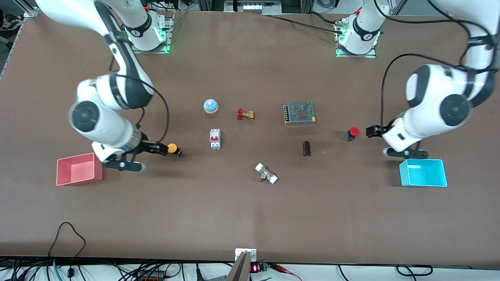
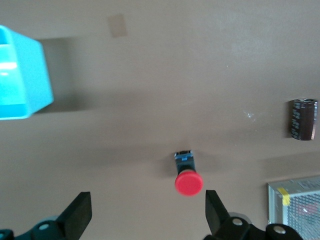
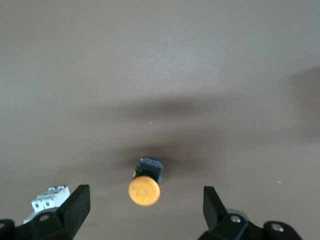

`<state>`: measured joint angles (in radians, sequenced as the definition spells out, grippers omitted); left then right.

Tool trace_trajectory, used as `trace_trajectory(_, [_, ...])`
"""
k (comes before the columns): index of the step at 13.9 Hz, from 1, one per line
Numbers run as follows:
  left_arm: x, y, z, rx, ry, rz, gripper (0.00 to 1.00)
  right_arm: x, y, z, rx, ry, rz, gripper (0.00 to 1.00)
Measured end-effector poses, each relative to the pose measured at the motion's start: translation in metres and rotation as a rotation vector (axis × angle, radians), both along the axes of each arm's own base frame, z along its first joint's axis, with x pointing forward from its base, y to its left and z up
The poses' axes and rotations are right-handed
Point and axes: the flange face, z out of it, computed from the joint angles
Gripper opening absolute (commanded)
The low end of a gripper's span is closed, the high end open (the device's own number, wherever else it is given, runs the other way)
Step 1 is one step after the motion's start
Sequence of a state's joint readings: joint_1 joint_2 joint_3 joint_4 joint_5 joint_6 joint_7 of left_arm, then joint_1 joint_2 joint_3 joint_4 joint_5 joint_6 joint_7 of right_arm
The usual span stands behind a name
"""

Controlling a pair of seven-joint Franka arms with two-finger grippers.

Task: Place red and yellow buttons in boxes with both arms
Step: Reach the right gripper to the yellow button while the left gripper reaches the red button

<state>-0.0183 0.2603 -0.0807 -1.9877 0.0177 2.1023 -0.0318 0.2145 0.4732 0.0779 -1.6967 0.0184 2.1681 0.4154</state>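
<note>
Lowest in the front frame among the task's things, the cyan box (image 1: 423,173) sits at lower right and the pink box (image 1: 79,169) at lower left on the counter (image 1: 250,214). We see the right gripper (image 1: 164,148) released, its fingers still high above the table, just left of the yellow button (image 1: 172,148) at centre left. Our left gripper (image 1: 371,130), also spread wide, points at the red button (image 1: 352,133) just beside it at centre right; each cap faces its gripper.
</note>
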Motion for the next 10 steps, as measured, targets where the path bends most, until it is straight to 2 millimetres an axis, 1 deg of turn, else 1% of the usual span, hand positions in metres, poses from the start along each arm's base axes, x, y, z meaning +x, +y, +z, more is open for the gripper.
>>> trace_trajectory(2, [-0.017,-0.011,-0.030,-0.006,-0.027,0.008,1.00,0.002,0.008,-0.017,0.004,-0.009,-0.002,1.00])
trace_trajectory(4, [-0.034,-0.025,-0.056,-0.017,-0.073,0.018,1.00,0.003,0.010,-0.032,0.002,-0.009,0.002,1.00])
trace_trajectory(5, [-0.044,-0.028,-0.069,-0.022,-0.092,0.024,1.00,0.002,0.010,-0.040,-0.001,-0.004,0.005,1.00])
trace_trajectory(7, [-0.058,-0.028,-0.087,-0.025,-0.099,0.029,1.00,0.000,0.012,-0.052,-0.007,0.012,0.010,1.00])
trace_trajectory(10, [-0.066,-0.028,-0.112,-0.030,-0.107,0.061,1.00,-0.013,0.014,-0.071,-0.011,0.026,0.017,1.00])
